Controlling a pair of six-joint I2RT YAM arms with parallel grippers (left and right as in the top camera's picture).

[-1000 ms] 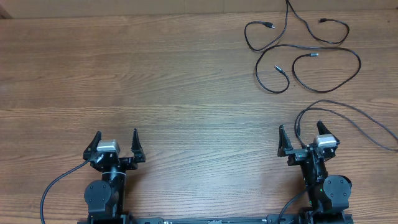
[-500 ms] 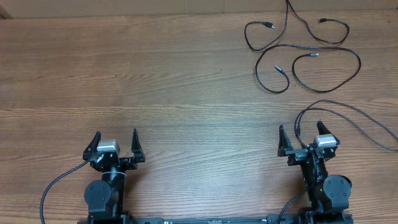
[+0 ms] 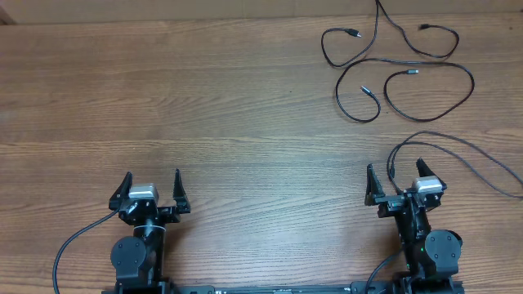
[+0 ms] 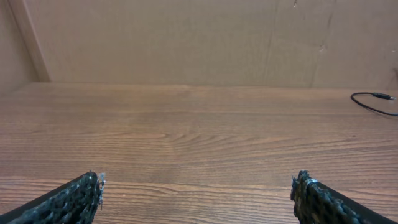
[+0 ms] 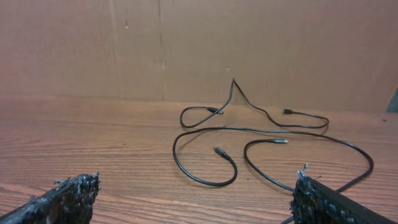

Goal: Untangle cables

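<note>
The cables (image 3: 400,69) lie in crossing black loops at the far right of the wooden table (image 3: 204,106), with small plugs at their ends. In the right wrist view the cables (image 5: 249,130) spread ahead of my right gripper (image 5: 196,186), whose jaws stand wide apart and empty. My right gripper (image 3: 395,175) sits near the front edge, well short of the loops. My left gripper (image 3: 152,181) stands open at the front left, far from them. In the left wrist view my left gripper (image 4: 198,186) holds nothing, and one cable (image 4: 372,104) end shows at the far right.
Another loose black cable loops over the table beside my right gripper and runs off the right edge. A brown cardboard wall (image 5: 199,43) stands behind the table's far edge.
</note>
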